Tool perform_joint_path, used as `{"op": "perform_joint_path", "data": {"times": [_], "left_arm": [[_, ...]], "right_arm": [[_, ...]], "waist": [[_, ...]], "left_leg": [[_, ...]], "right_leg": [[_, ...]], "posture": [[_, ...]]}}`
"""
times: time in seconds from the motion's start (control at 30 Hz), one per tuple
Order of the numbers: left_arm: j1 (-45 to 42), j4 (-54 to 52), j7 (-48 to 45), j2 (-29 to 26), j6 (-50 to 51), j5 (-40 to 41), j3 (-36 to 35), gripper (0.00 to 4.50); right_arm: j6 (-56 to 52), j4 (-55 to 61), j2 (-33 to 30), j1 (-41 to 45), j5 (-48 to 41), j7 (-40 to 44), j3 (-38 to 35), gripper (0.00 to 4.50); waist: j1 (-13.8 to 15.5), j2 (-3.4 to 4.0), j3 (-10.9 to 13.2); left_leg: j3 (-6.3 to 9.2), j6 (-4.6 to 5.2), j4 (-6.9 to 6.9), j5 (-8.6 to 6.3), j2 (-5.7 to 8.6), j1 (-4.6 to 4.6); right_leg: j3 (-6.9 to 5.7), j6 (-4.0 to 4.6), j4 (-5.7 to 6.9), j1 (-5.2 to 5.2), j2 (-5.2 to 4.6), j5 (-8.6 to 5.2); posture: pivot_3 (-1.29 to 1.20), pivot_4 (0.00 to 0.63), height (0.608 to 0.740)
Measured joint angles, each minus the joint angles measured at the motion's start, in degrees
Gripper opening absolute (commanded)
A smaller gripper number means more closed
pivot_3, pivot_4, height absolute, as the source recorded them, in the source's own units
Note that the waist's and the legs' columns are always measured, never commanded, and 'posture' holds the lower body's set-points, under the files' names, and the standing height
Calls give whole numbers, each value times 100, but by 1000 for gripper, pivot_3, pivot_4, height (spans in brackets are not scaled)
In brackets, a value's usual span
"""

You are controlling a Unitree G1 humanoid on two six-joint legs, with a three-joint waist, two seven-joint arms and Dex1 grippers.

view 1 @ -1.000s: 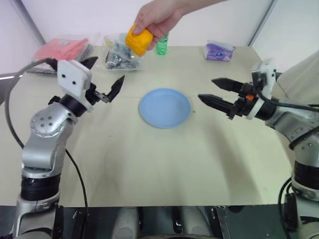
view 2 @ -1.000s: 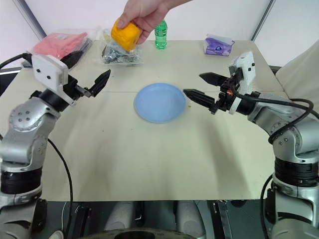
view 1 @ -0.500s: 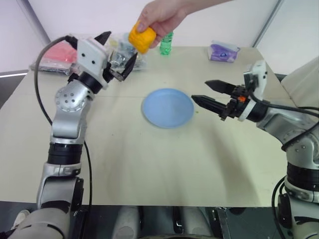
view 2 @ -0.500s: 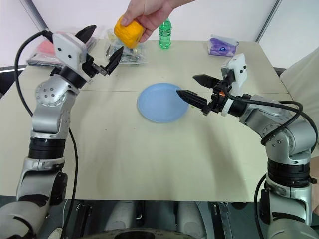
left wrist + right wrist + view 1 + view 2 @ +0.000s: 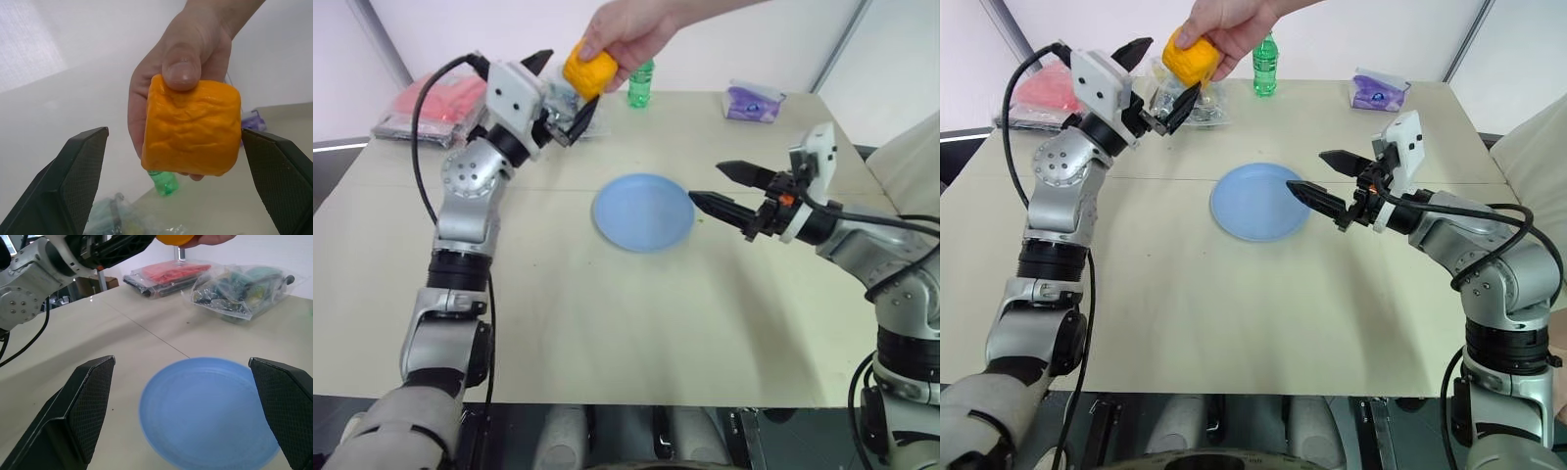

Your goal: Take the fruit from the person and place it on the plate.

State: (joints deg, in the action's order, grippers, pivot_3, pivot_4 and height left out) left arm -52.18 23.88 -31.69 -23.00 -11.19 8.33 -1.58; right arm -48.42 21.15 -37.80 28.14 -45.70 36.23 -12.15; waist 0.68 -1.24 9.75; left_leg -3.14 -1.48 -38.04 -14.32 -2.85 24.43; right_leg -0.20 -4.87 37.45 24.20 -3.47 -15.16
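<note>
A person's hand [image 5: 626, 34] holds the orange-yellow fruit [image 5: 589, 70] in the air above the table's far edge, thumb on top of it [image 5: 193, 129]. My left gripper [image 5: 563, 90] is raised and open just left of the fruit, one finger below it and one beside it, not touching. In the left wrist view the fruit sits ahead, framed by the two fingers. The light-blue plate [image 5: 643, 211] lies flat at the table's middle with nothing on it. My right gripper [image 5: 707, 182] hovers open at the plate's right rim, holding nothing.
Along the far edge stand a green bottle [image 5: 641, 83], a purple packet [image 5: 749, 101], a clear bag of small items [image 5: 244, 293] and a red packet [image 5: 435, 98]. The beige table [image 5: 607, 323] has free room in front of the plate.
My left arm has lifted and reached forward and to the right, bringing its open gripper from beside the table's left up to the fruit. The right gripper has moved a little to the left.
</note>
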Motion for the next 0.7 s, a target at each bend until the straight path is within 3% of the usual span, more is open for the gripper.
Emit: {"op": "perform_joint_path", "data": {"times": [0.23, 0.4, 0.7], "left_arm": [[-244, 633, -46, 135, -355, -89, 13, 4500], [-402, 996, -72, 227, -548, -116, 14, 2235], [-426, 1009, -299, 283, -380, -19, 9, 2139]], "right_arm": [[6, 16, -2, -46, 43, -65, 2, 4476], [6, 65, -3, -77, 46, -124, 2, 4500], [7, 122, -4, -98, 62, -160, 3, 4500]], "waist": [[-3, 0, 0], [-2, 0, 0], [-2, 0, 0]], "left_leg": [[0, 0, 0, 0, 0, 0], [0, 1, 0, 0, 0, 0], [0, 1, 0, 0, 0, 1]], "right_leg": [[0, 0, -1, 0, 1, 0], [0, 0, 0, 1, 1, 0], [0, 0, -1, 0, 1, 0]], "posture": [[0, 150, 731], [0, 150, 731], [0, 150, 731]]}}
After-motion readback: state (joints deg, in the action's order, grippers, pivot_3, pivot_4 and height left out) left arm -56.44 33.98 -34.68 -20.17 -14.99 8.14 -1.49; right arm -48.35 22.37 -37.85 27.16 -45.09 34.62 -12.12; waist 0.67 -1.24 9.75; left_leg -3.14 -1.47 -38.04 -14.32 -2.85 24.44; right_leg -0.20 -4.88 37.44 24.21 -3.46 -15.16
